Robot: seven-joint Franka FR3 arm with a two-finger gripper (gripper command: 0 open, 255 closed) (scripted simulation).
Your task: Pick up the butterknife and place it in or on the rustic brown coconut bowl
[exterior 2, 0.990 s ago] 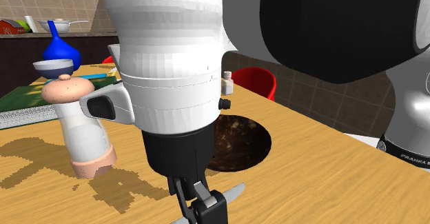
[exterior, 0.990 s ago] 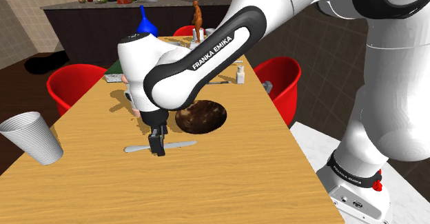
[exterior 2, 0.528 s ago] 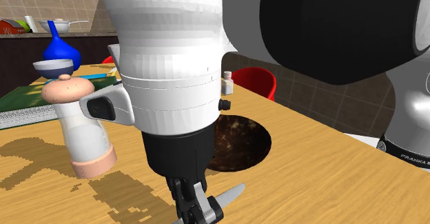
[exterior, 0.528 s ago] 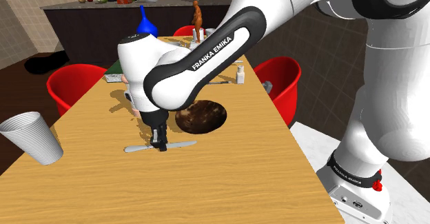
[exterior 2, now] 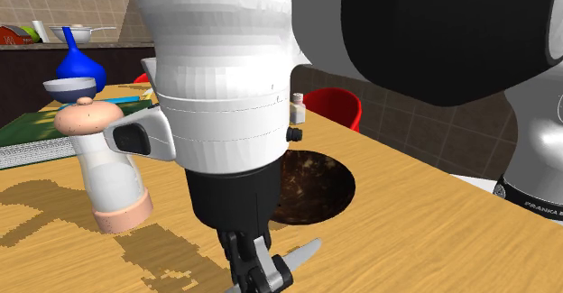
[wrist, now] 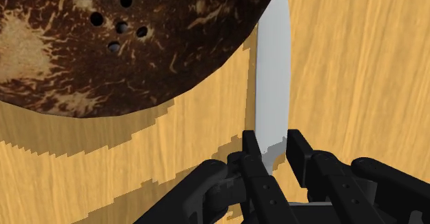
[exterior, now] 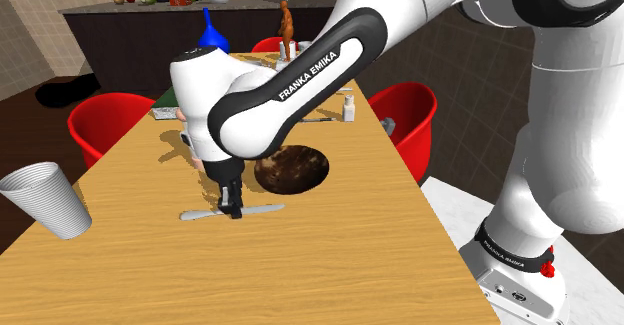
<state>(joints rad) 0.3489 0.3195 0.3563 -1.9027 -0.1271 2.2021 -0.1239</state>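
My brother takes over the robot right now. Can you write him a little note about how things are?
The hand is shut on the butterknife, clasping the blade near its base.
The butterknife is low on the wooden table, right beside the brown coconut bowl.
Done: the grasp.
Left: lift it, carry it over the coconut bowl, let go.

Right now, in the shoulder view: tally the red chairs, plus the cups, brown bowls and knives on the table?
red chairs: 3
white ribbed cup: 1
brown coconut bowl: 1
butterknife: 1
total: 6
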